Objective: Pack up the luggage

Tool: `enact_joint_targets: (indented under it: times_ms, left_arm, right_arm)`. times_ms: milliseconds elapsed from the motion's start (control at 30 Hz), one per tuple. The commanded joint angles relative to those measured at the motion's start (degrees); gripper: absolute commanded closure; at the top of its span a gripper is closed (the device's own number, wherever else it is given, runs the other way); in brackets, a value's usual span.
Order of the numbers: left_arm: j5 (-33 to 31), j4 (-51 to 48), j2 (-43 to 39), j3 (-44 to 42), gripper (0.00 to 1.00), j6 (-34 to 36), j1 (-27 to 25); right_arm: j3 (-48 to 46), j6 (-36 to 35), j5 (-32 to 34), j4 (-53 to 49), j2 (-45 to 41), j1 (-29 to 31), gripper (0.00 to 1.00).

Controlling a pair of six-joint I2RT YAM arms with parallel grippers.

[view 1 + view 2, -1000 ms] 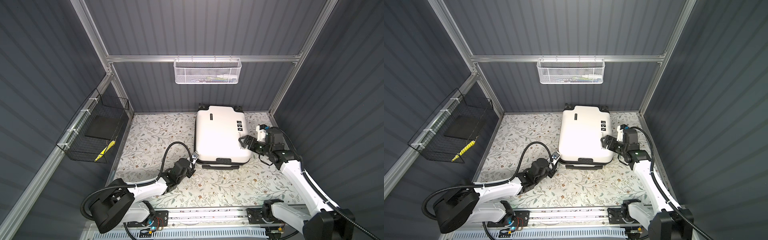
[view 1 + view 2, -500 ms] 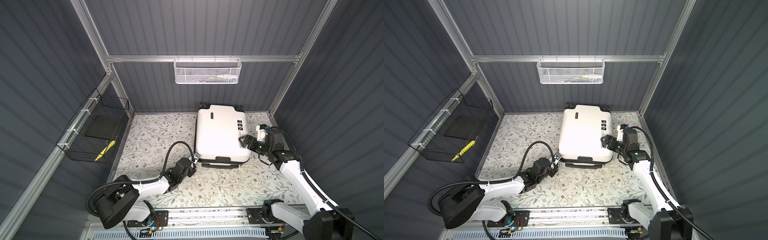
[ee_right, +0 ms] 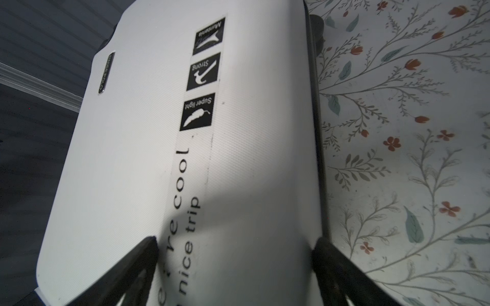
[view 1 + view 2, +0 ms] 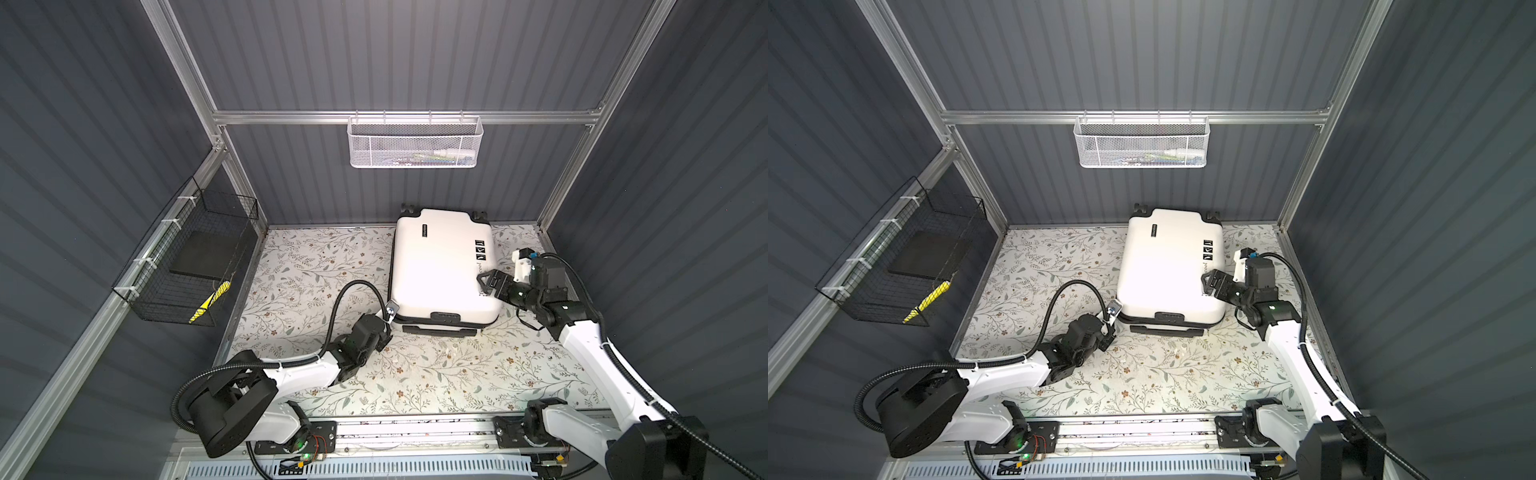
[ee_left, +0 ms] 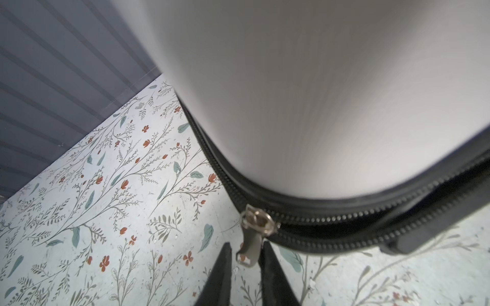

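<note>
Well, the luggage (image 4: 440, 266) lay flat on the floral bench (image 4: 316, 266), toward the back and right of centre. Its wheels (image 4: 409, 208) were by the back wall and its black handle (image 4: 440, 330) pointed toward the arm bases.

In the left wrist view I saw the left fingers (image 5: 273, 273) drawn close together around the metal zipper pull (image 5: 249, 246) at the case's near left corner. They pinched it, with one finger tight against the tab and only a sliver of bench showing beside the other. On one side of the slider the zipper (image 5: 371, 225) gaped with a dark slit between its teeth. On the other side it ran closed along the shell's edge.

The right fingers (image 3: 132, 267) were spread wide over the case's right side. One tip sat on the top shell beside the black script (image 3: 183, 201), below the three stickers (image 3: 202, 74), and the other was at the side edge. I could not tell how hard they pressed.

A white mesh basket (image 4: 413, 143) hung on the back rail and a black wire basket (image 4: 195, 266) on the left wall, both well apart from the case.
</note>
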Motion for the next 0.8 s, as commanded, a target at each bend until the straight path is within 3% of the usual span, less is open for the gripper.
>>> enact_joint_targets:
  times_ms: [0,167,400,533,700,767]
  left_arm:
    - [-1.7,-0.5,-0.5,2.5,0.80,-1.3,0.6]
    - [-0.3,-1.3,0.0,3.0,0.73,-0.8,0.7]
    - [2.3,0.7,2.1,4.9,0.74,2.5,1.8]
    - [4.8,1.2,2.9,6.4,0.81,4.3,2.5]
    - [7.3,-0.5,1.4,7.3,1.00,4.7,2.7]
    - [8.0,-1.9,0.0,7.3,1.00,4.0,2.7]
  right_arm:
    - [-3.0,-2.2,0.5,-8.4,1.6,0.7,0.08]
    - [-3.3,-2.1,0.3,-8.3,1.5,0.8,0.08]
    - [-3.9,-2.0,0.4,-8.1,1.5,0.7,0.09]
    - [-4.3,-2.0,0.5,-8.3,1.3,0.8,0.09]
    - [-4.5,-1.9,0.8,-8.3,1.1,0.7,0.09]
    - [-4.5,-1.7,0.8,-8.1,1.0,0.7,0.09]
